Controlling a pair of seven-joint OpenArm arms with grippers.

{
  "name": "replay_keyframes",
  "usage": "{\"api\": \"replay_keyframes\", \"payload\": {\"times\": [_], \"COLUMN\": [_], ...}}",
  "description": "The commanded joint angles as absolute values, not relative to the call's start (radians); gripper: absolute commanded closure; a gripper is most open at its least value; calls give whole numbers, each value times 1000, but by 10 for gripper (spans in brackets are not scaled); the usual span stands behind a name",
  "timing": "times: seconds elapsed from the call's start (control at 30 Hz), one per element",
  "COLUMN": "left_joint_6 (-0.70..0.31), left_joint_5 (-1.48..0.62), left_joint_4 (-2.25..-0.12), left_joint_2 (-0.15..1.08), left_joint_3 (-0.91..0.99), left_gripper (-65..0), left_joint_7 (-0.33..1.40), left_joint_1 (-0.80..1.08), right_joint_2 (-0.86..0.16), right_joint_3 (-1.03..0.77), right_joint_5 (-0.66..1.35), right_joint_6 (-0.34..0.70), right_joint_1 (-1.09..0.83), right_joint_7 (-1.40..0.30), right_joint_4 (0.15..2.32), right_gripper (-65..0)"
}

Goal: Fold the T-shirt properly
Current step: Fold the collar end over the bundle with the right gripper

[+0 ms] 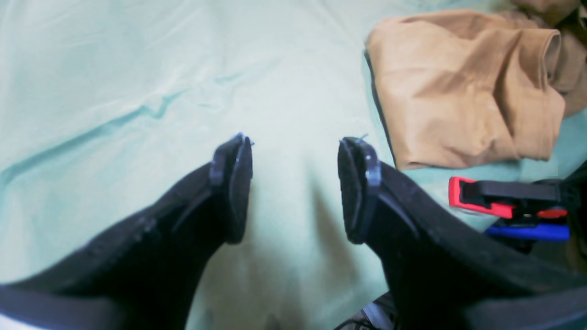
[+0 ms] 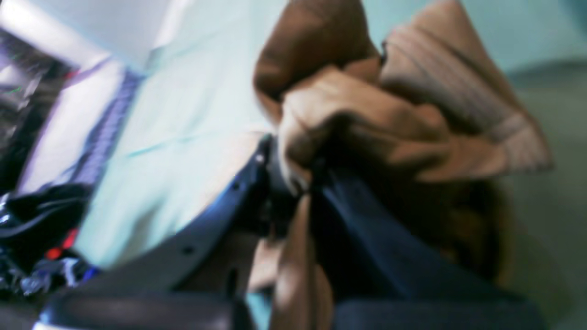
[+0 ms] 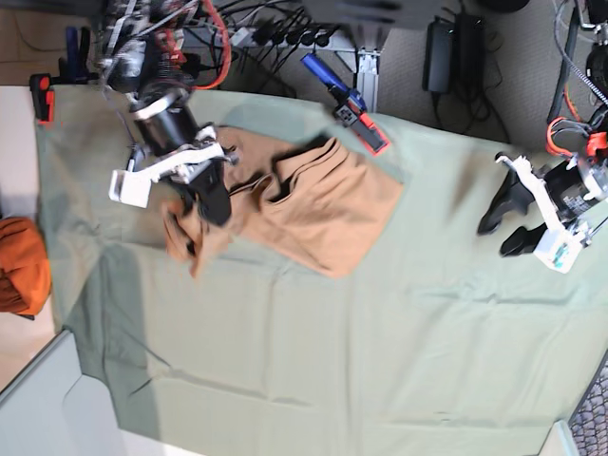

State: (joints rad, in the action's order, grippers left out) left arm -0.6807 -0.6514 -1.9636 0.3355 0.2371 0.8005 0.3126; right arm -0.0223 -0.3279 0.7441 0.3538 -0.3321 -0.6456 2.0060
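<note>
The tan T-shirt (image 3: 318, 204) lies crumpled and partly folded on the sage-green cloth (image 3: 332, 361), toward the back left. My right gripper (image 3: 215, 205) is shut on a bunched fold at the shirt's left end. In the right wrist view the T-shirt (image 2: 367, 114) fabric is pinched between the dark fingers of the right gripper (image 2: 302, 181) and piles up over them. My left gripper (image 3: 504, 229) hovers open over bare cloth at the far right, apart from the shirt. In the left wrist view the left gripper (image 1: 296, 183) holds nothing, and the T-shirt (image 1: 458, 91) lies at the upper right.
A bright-orange bunched cloth (image 3: 19, 264) sits off the table's left edge. A blue and red clamp (image 3: 353, 112) holds the green cloth at the back edge, and another clamp (image 1: 504, 206) shows at the back left corner. Cables and power bricks lie behind the table.
</note>
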Motion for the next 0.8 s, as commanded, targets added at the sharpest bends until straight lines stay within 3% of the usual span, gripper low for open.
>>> {"api": "replay_keyframes", "payload": {"times": [0.0, 0.2, 0.43, 0.47, 0.53, 0.57, 0.63, 0.77], "left_joint_6": [-698, -698, -698, -698, -698, -698, -698, -698], "left_joint_5": [-670, -674, -678, -679, -688, -694, -700, -700], "left_joint_4": [-1983, -1983, -1983, -1983, -1983, -1983, -1983, -1983], "left_joint_2": [350, 352, 352, 352, 352, 352, 352, 352], "left_joint_3": [243, 243, 243, 242, 242, 243, 242, 242], "left_gripper": [-333, -333, -333, -333, -333, -333, -333, -333], "left_joint_7": [784, 791, 791, 791, 791, 791, 794, 800], "left_joint_1": [305, 305, 305, 305, 305, 305, 305, 305], "right_joint_2": [-13, 65, 68, 66, 66, 66, 66, 66], "right_joint_3": [-295, -91, 39, 49, 62, 68, 80, 114], "right_joint_5": [724, 515, 336, 335, 319, 300, 267, 257], "right_joint_6": [471, 470, 470, 470, 470, 470, 471, 470], "right_joint_1": [-320, -289, -269, -270, -269, -270, -269, -260], "right_joint_7": [-605, -553, -511, -511, -508, -494, -464, -455], "right_joint_4": [2025, 2014, 1943, 1931, 1916, 1914, 1914, 1915], "right_gripper": [0, 0, 0, -74, -298, -376, -431, -430]}}
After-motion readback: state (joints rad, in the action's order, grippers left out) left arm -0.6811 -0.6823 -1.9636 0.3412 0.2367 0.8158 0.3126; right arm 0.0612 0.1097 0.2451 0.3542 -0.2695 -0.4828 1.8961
